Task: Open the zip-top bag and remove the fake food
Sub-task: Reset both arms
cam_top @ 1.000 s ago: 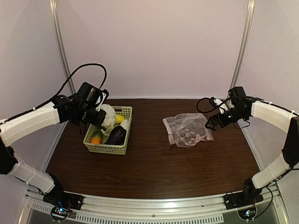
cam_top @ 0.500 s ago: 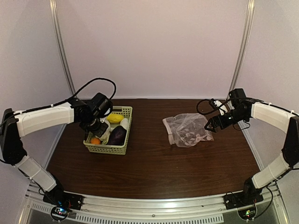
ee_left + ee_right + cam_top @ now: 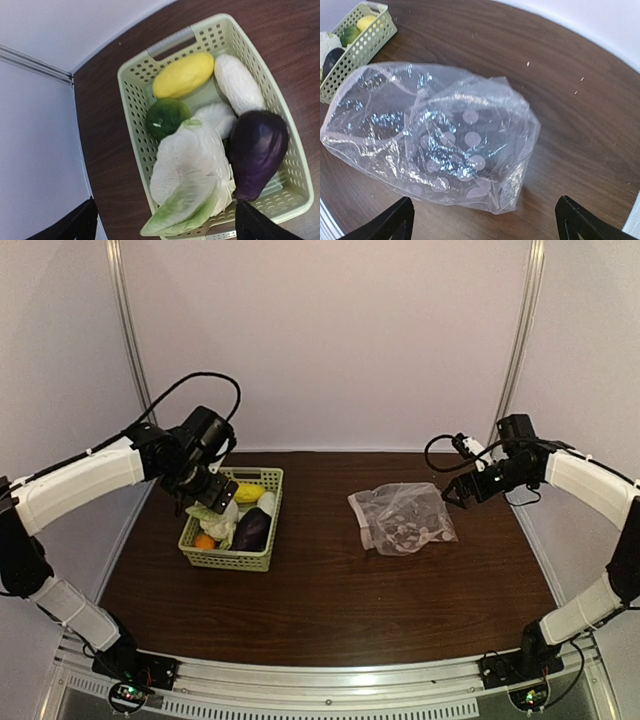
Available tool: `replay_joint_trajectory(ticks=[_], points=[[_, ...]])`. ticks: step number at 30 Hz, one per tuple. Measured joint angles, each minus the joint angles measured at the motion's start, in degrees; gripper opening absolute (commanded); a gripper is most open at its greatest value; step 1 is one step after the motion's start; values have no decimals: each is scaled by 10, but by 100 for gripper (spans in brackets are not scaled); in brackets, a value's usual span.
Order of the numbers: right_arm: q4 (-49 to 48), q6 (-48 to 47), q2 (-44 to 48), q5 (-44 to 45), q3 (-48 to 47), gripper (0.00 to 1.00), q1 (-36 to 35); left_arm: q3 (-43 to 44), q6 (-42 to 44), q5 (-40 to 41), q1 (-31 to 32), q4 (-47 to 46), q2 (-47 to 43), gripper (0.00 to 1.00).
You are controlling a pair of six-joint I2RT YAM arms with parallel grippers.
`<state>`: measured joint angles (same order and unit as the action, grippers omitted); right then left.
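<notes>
From above: hovering the left end effector (image 3: 213, 492) over the far-left part of the pale green basket (image 3: 232, 560), fingers spread and gripping nothing. Poising the right end effector (image 3: 455, 492) just beside the right edge of the zip-top bag (image 3: 402, 518), likewise spread wide and empty. Leaving the bag lying crumpled on the dark surface (image 3: 330, 600), right of centre and well apart from the basket. Showing the fake food (image 3: 240, 520) piled in the basket, an orange piece (image 3: 205, 540) peeking out at the near-left corner. From the left wrist: looking straight down into the basket, dark fingertips (image 3: 75, 225) standing wide apart at the lower corners, clamping nothing. Lying below them a leafy cabbage (image 3: 190, 180), a purple eggplant (image 3: 257, 150), a yellow piece (image 3: 183, 75), a green ball (image 3: 167, 116) and a long whitish piece (image 3: 239, 82). From the right wrist: facing the bag, fingers splayed at the lower corners and touching nothing. Making out only clear crinkled film and printed spots, with no food inside as far as can be told. Judging the emptying apparently done, with perhaps only drawing the arms away remaining.
</notes>
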<state>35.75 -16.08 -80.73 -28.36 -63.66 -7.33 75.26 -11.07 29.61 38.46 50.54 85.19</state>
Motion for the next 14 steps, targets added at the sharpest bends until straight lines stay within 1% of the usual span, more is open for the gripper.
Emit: replay_joint_trajectory(ticks=[3,7,10,14], points=[[-9,9,28,8,-31,100,0,42,1,7,0,-1,-26,98],[-36,37,64,8,-55,100,0,50,7,-10,0,-35,-67,97],[-66,71,88,8,-56,100,0,32,0,-62,0,-98,-94,98],[-110,111,102,12,-52,100,1,-17,-44,-128,0,-188,-114,97]])
